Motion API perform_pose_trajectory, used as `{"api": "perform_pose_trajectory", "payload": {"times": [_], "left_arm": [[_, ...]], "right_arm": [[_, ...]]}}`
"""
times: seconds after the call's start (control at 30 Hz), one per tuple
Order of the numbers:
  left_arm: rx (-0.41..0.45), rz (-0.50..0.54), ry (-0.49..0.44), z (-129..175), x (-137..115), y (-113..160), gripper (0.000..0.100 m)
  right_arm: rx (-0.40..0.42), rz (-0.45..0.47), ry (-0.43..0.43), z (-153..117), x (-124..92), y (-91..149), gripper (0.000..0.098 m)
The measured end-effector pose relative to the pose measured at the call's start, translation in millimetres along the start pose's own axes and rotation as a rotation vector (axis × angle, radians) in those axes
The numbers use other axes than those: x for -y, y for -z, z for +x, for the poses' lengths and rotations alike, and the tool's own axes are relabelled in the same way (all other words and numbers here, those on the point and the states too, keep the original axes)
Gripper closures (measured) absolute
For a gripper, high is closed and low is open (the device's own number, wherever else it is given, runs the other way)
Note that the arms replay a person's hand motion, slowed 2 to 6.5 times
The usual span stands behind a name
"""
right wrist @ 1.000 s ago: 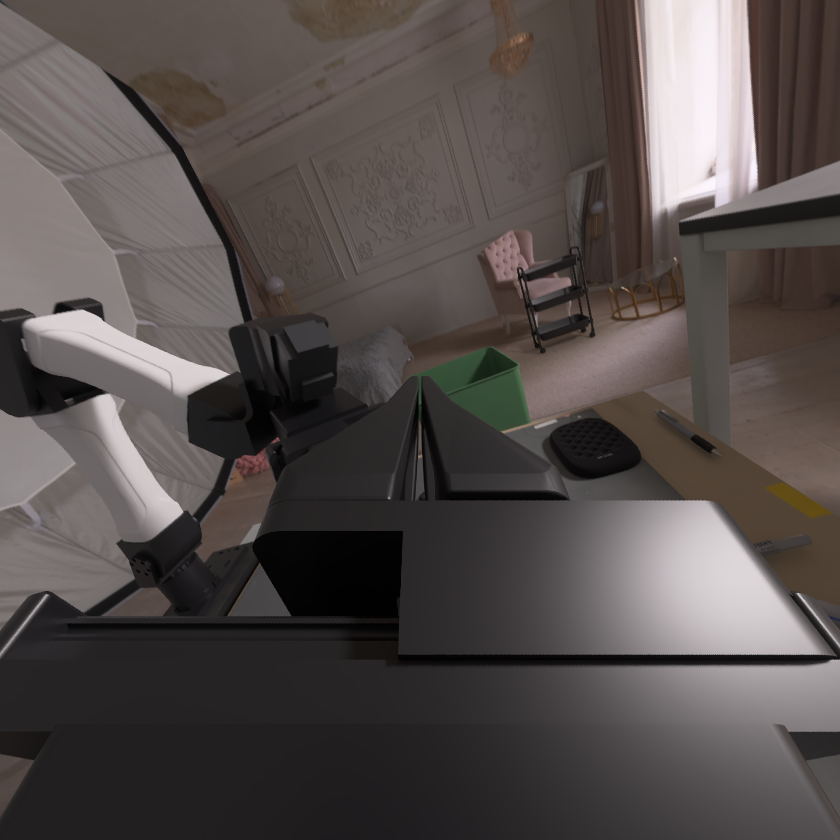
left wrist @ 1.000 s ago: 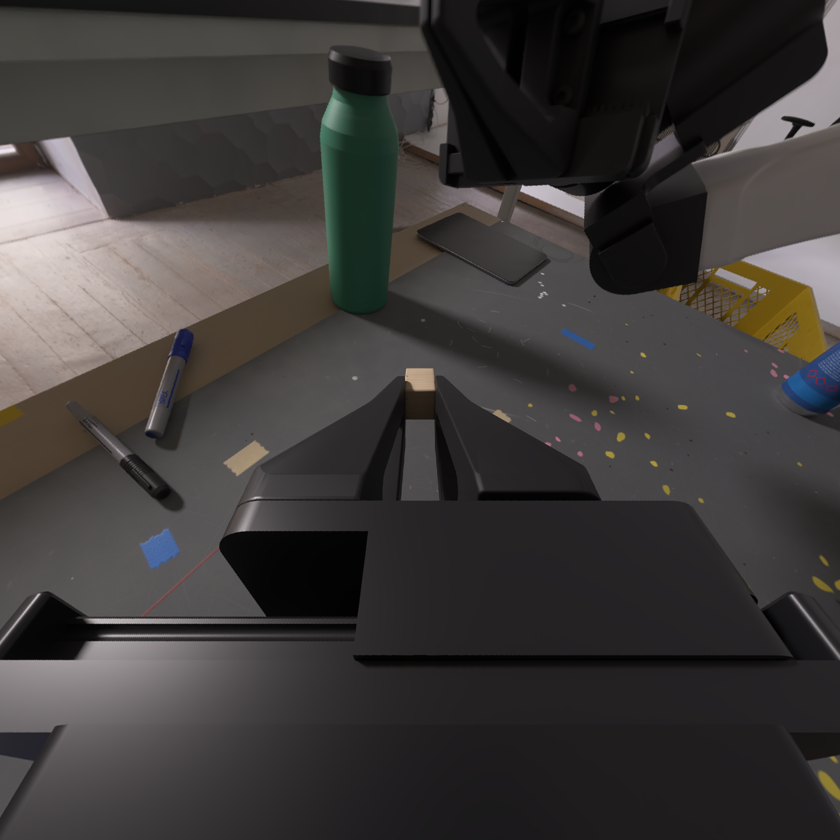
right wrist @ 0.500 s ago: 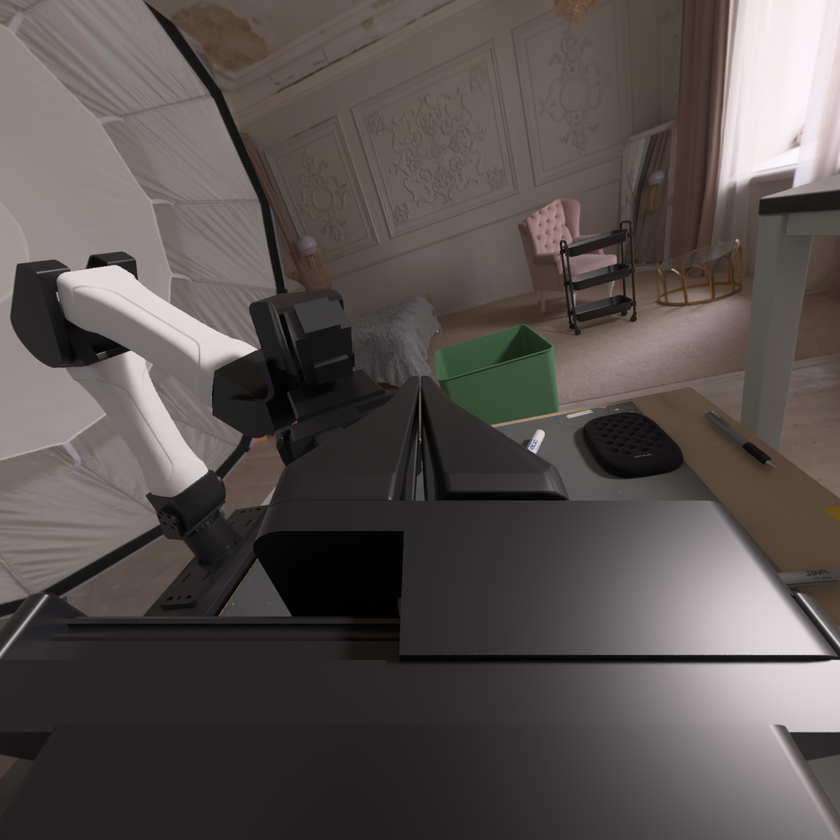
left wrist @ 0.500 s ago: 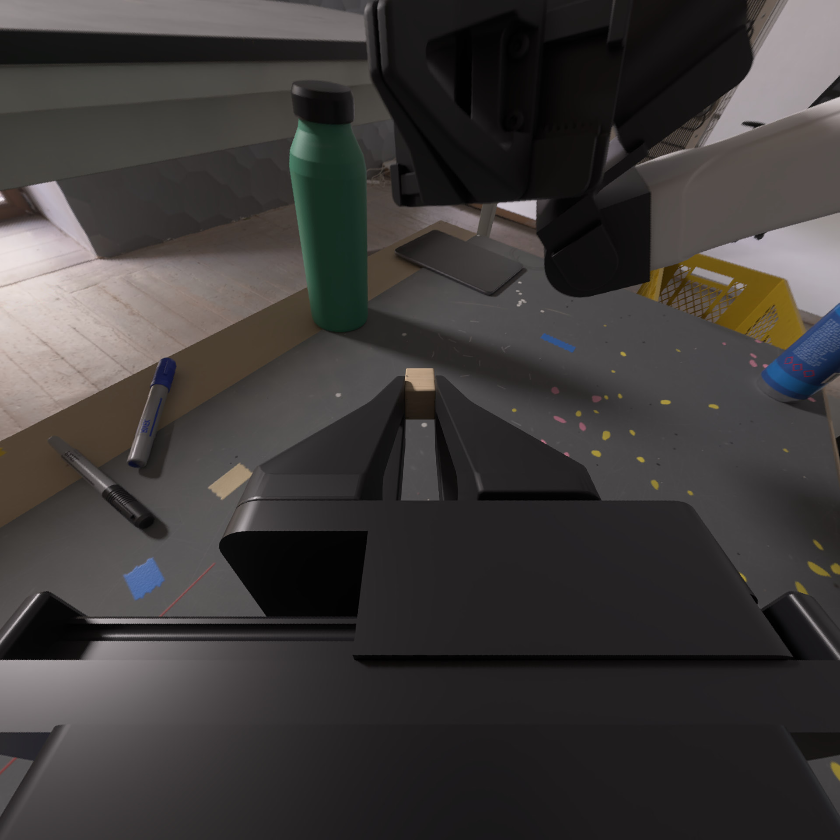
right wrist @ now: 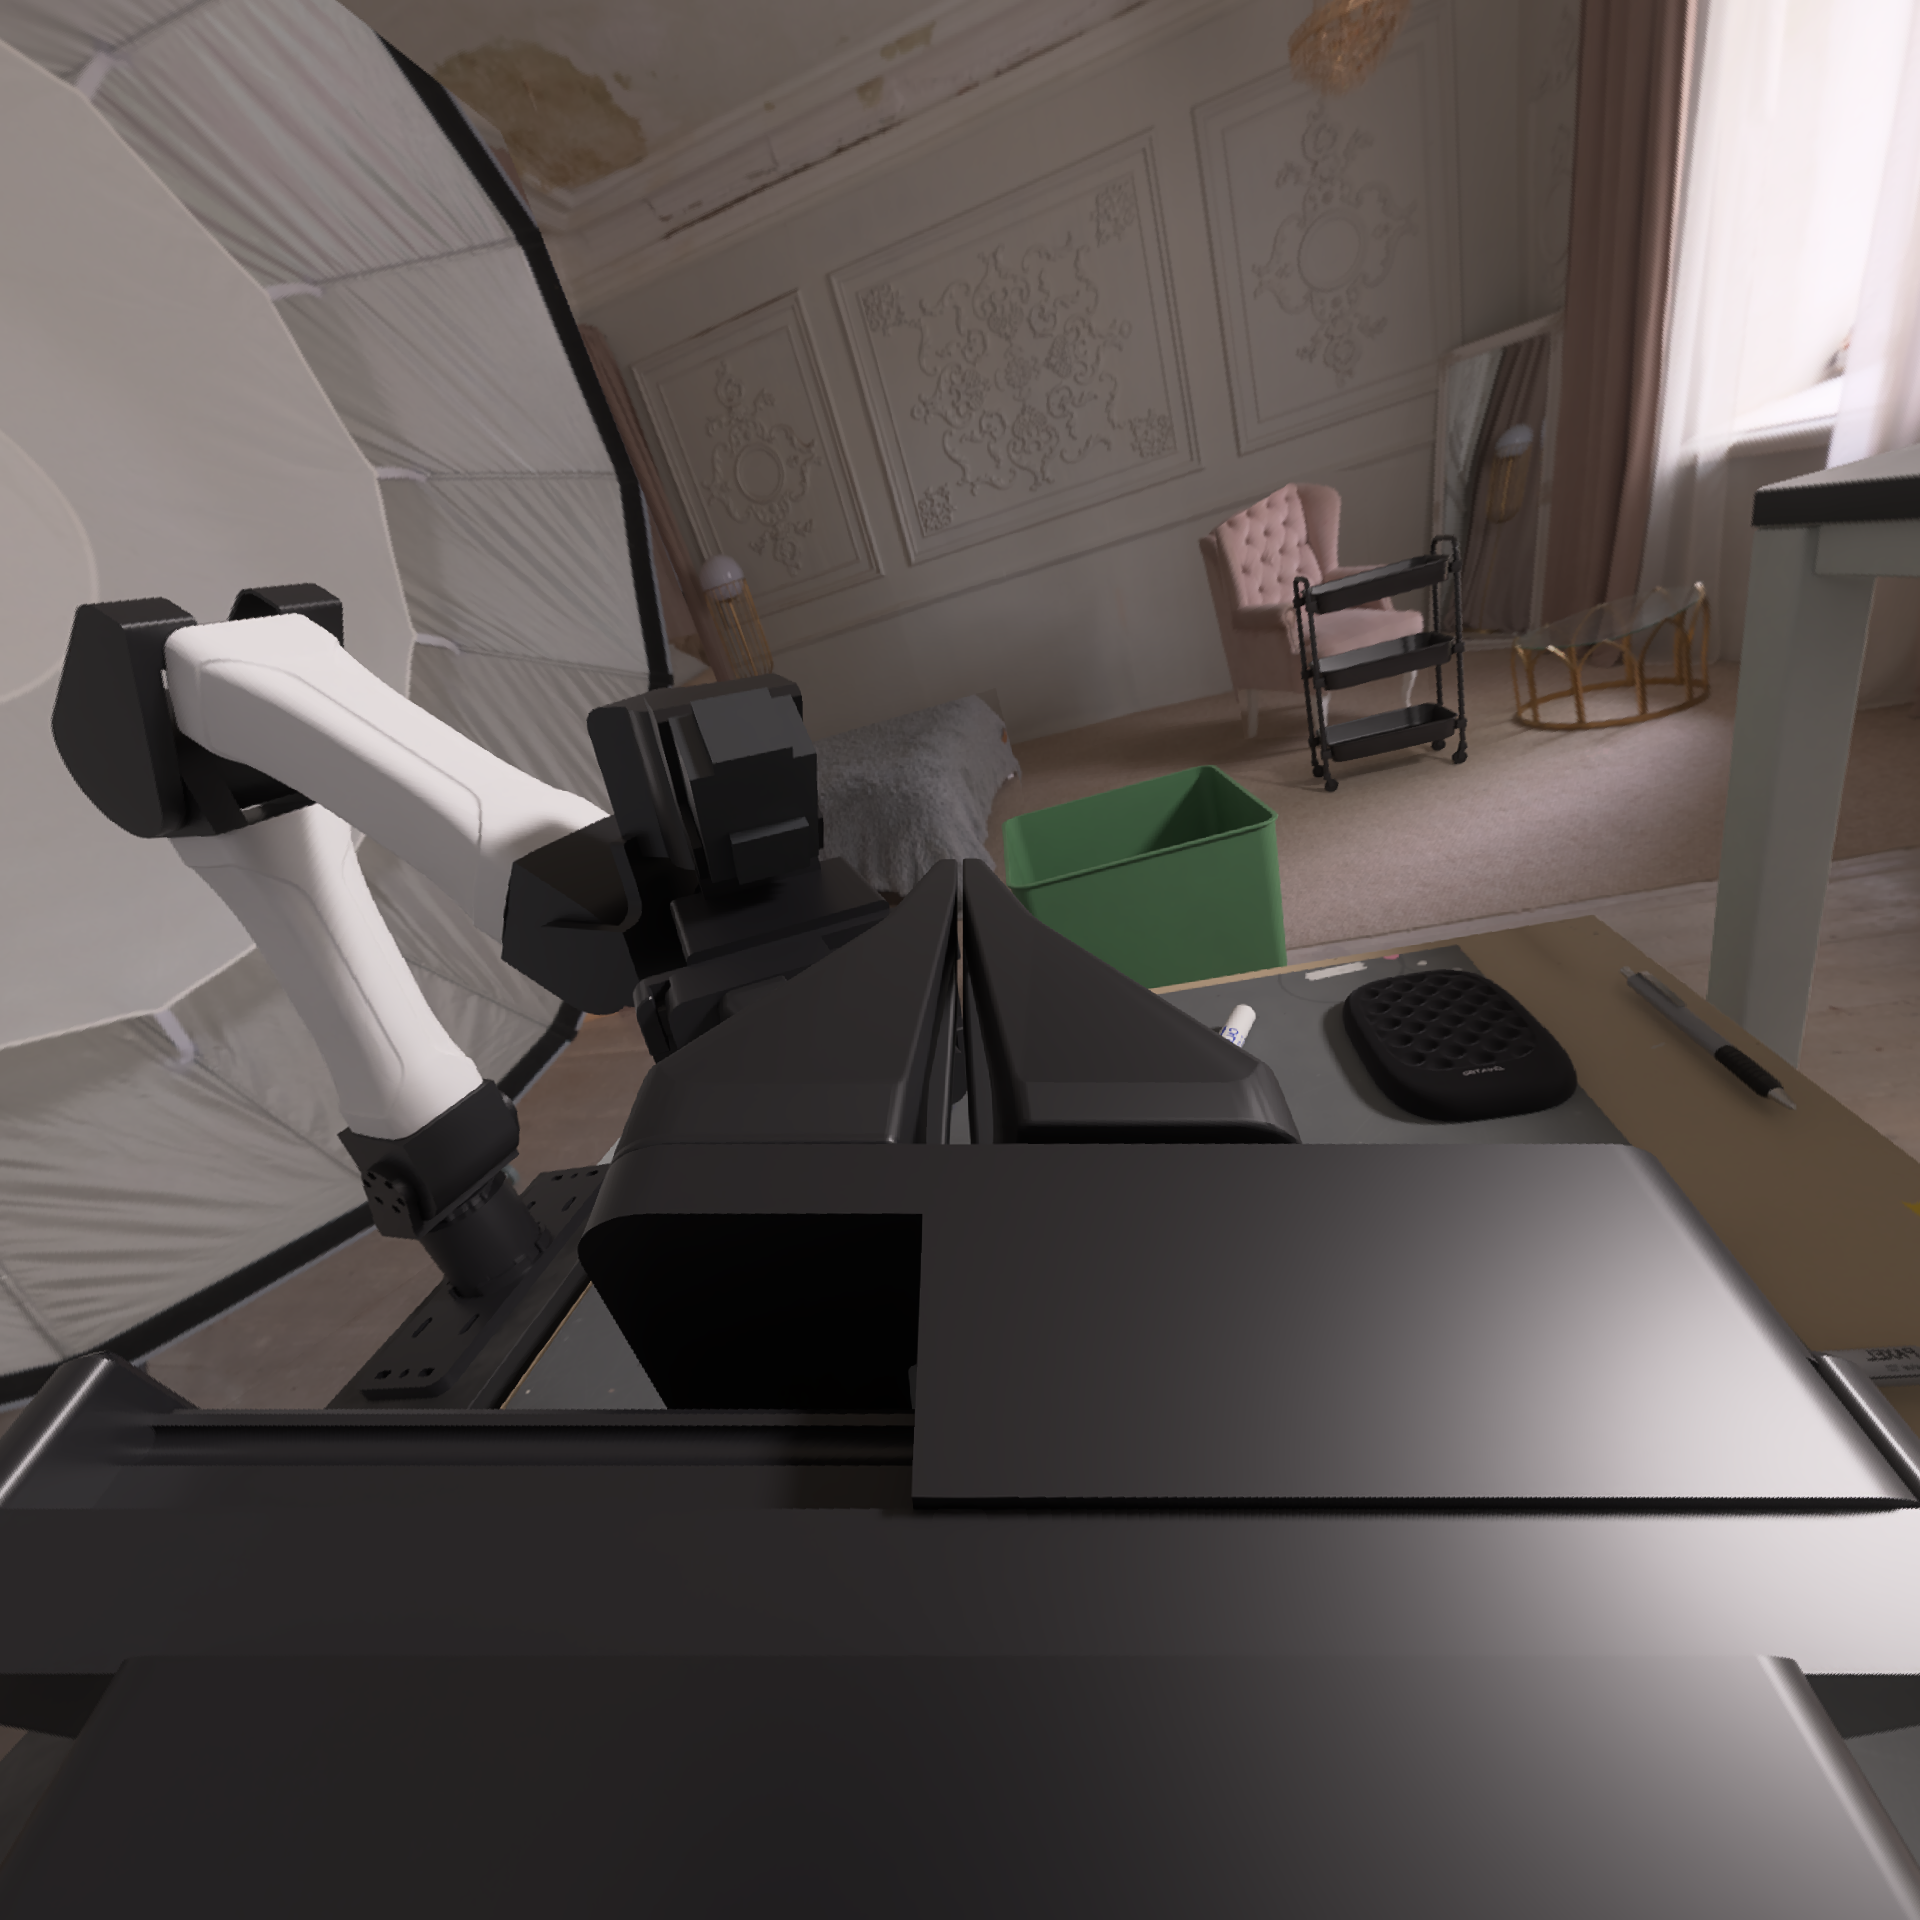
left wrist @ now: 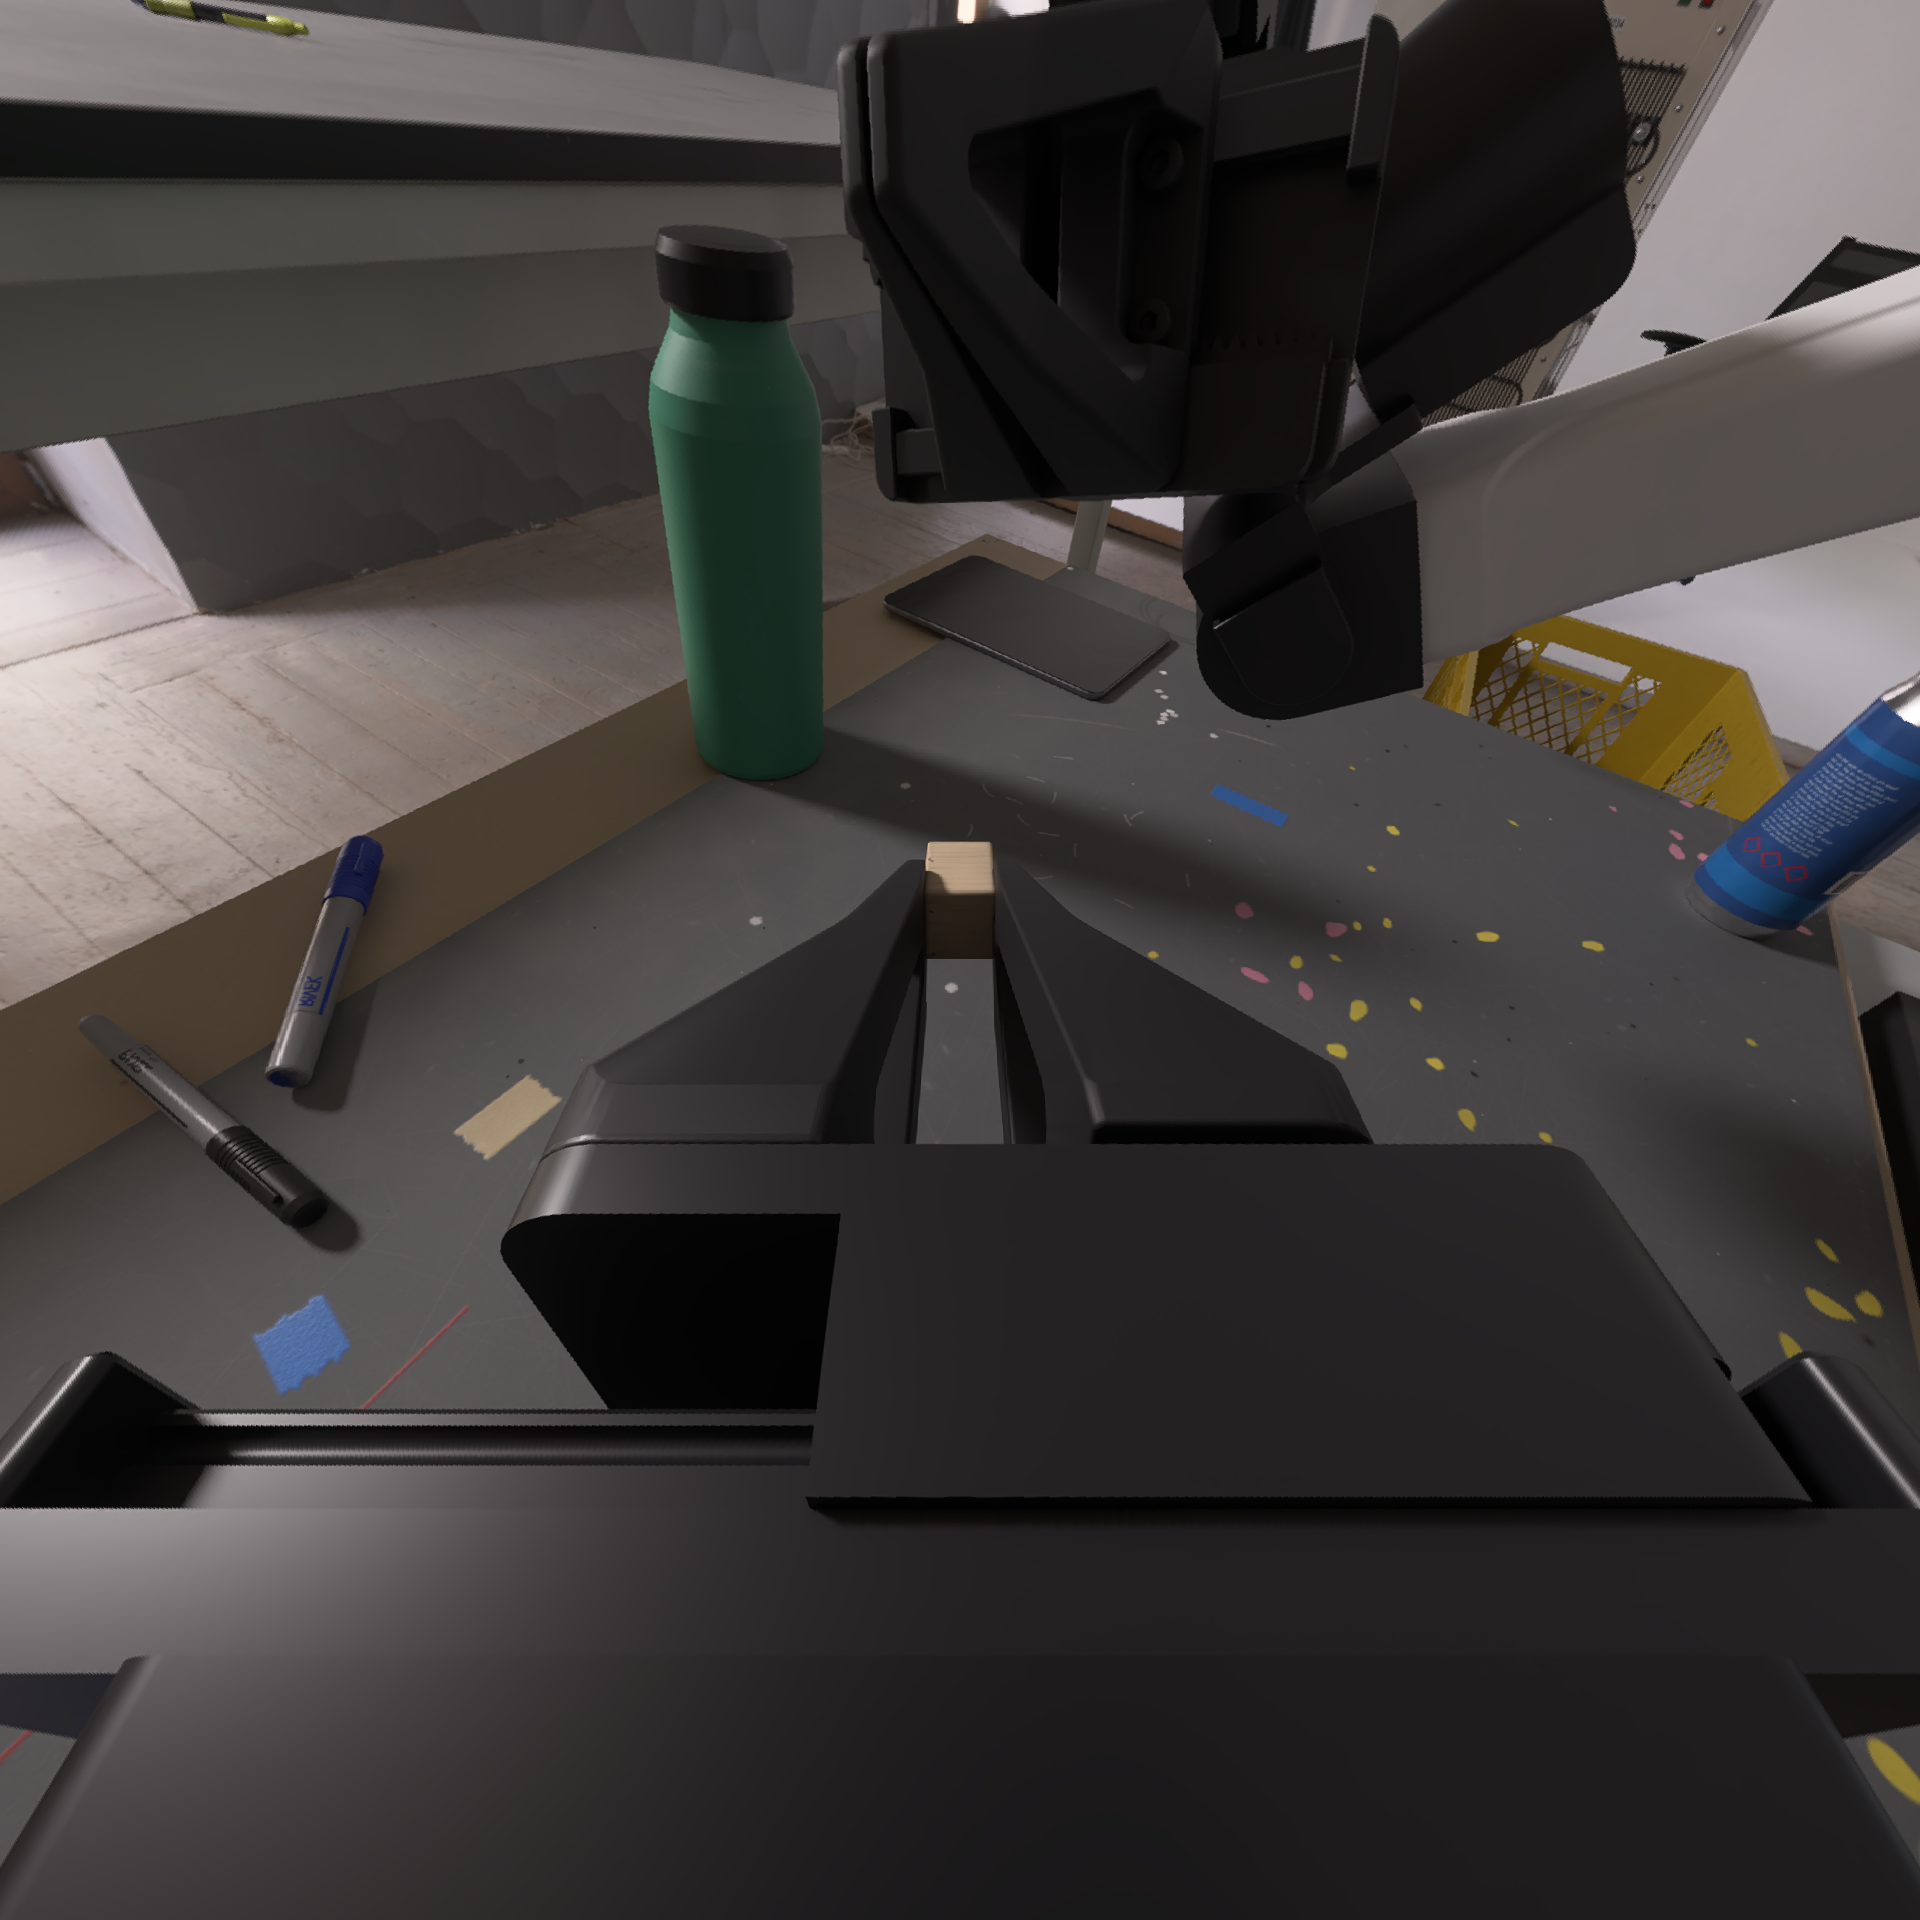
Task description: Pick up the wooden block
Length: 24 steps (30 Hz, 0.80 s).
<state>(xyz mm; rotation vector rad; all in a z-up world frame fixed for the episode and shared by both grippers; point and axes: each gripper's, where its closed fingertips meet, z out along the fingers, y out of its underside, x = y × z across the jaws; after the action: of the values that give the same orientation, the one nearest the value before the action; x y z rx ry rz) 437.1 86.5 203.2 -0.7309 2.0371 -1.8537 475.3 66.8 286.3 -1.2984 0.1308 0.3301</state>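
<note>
Wooden block [left wrist: 958,896] pinched between left tool [left wrist: 958,914] fingertips; right tool [right wrist: 961,914] fingers pressed together, empty.

block [left wrist: 958,899] pinched between left gripper [left wrist: 958,914] tips. bottle [left wrist: 740,520] ahead-left, phone [left wrist: 1029,623] behind it. two markers [left wrist: 322,961] off left, can [left wrist: 1829,821] far right on table [left wrist: 1143,831].

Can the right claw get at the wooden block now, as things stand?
Probably not: the wooden block sits clamped at the tips of the left claw, whose fingers cover both its sides. The right claw is shut, aimed out across the room.
</note>
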Motion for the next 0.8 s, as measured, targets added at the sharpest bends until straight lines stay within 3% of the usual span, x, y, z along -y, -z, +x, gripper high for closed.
{"api": "perform_pose_trajectory", "payload": {"times": [0.8], "left_arm": [[0.012,0.019,-0.016,2.1,1.7,0.5,0.090]], "right_arm": [[0.016,-0.065,0.019,-4.5,-6.1,-7.1,0.0970]]}}
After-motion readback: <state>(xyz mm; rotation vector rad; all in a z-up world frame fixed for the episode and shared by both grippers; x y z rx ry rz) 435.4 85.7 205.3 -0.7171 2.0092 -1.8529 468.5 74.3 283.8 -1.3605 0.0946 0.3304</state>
